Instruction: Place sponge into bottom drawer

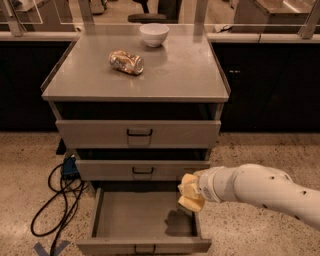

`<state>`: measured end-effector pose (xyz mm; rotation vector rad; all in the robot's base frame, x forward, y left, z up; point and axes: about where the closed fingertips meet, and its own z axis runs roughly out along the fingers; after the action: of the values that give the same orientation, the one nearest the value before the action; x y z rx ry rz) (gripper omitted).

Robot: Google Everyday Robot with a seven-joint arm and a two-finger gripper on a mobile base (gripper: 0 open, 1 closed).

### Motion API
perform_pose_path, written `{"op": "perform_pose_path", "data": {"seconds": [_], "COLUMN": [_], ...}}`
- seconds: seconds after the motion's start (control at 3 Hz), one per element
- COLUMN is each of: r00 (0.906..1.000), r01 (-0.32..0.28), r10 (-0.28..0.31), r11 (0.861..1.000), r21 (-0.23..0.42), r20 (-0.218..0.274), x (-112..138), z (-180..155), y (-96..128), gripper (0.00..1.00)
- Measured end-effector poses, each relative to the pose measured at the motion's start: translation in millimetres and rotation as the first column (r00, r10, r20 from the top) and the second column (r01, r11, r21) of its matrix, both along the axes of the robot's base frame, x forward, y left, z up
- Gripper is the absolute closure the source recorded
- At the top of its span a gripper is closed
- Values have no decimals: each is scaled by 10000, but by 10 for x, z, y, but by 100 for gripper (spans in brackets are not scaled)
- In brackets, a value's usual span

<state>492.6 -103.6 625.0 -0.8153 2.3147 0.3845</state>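
Over right side of open bottom drawer [135,222]: jaws clamped on sponge [189,193], above drawer floor.

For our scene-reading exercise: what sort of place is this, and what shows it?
Probably a lab or office workspace: a grey metal drawer cabinet, loose cables on a speckled floor, glass partitions behind. The tool holds the sponge above the open bottom drawer.
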Motion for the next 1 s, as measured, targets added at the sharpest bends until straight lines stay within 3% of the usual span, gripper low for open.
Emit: {"op": "perform_pose_path", "data": {"seconds": [0.33, 0.67, 1.0], "r00": [10000, 9997, 9988], "r01": [0, 79, 467], "r10": [0, -71, -449], "r11": [10000, 9993, 9946], "r21": [0, 379, 923], "r20": [-1, -216, -214], "x": [0, 115, 573], "z": [-2, -348, -988], "y": [0, -7, 57], "gripper": [100, 100, 100]}}
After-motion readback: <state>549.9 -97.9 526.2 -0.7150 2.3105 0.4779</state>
